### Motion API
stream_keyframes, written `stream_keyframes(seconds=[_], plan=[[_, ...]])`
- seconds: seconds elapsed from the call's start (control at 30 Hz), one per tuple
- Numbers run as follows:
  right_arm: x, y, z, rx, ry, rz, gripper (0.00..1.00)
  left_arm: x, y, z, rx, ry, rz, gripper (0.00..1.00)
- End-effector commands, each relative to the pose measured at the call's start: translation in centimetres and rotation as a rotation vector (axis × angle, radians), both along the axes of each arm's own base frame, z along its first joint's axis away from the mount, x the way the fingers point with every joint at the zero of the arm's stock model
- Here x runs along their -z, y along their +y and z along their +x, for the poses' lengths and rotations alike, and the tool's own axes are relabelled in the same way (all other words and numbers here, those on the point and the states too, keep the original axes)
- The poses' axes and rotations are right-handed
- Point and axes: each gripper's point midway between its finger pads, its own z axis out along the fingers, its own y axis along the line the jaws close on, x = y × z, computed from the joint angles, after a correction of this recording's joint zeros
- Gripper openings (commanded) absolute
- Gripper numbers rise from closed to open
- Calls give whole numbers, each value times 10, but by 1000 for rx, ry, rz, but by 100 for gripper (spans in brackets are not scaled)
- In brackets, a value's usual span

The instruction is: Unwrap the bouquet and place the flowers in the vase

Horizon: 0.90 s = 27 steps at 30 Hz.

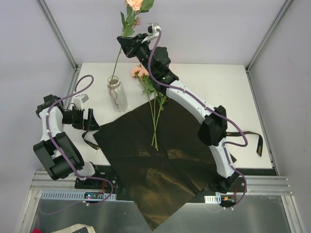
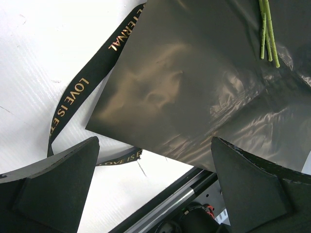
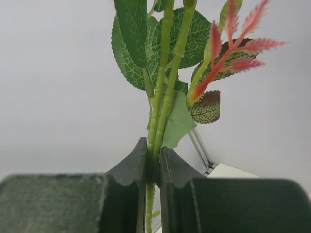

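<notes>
The white marbled vase (image 1: pixel 117 96) stands at the table's back left. My right gripper (image 1: pixel 122 42) is raised above it, shut on the green stem (image 3: pixel 160 111) of a pink rose (image 1: pixel 136 4). That stem slants down to the vase's mouth. The other flowers (image 1: pixel 154 104) lie on the flat black wrap (image 1: pixel 160 160), their blooms (image 1: pixel 140 72) next to the vase. In the left wrist view their stem ends (image 2: pixel 267 34) show on the wrap (image 2: pixel 194 87). My left gripper (image 1: pixel 91 120) hovers open and holds nothing at the wrap's left edge, over bare table (image 2: pixel 155 141).
A black ribbon with gold lettering (image 2: pixel 82 85) curls on the table beside the wrap's left corner; another ribbon end (image 1: pixel 252 138) lies at the right. The wrap's near corner hangs over the table's front rail (image 2: pixel 165 204). Frame posts stand at the back corners.
</notes>
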Motion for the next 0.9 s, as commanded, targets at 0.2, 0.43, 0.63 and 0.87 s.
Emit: stream_keyframes(seconds=[0.2,0.43,0.63,0.87], plan=[[-82,-47,-12,8,-93,195,1,-1,-5,-5,28,-14,-23,99],[-67,-42,-1,29,-82,161,1,-1,-5,-5,32,-16,-26,99],[-26,-19,7,31,-75,15,1,-3,-5,-3,28,-20,-34,99],[16,30,-10,-43,-119,-196,1,-5,-5,-3,19,-24,-31,99]])
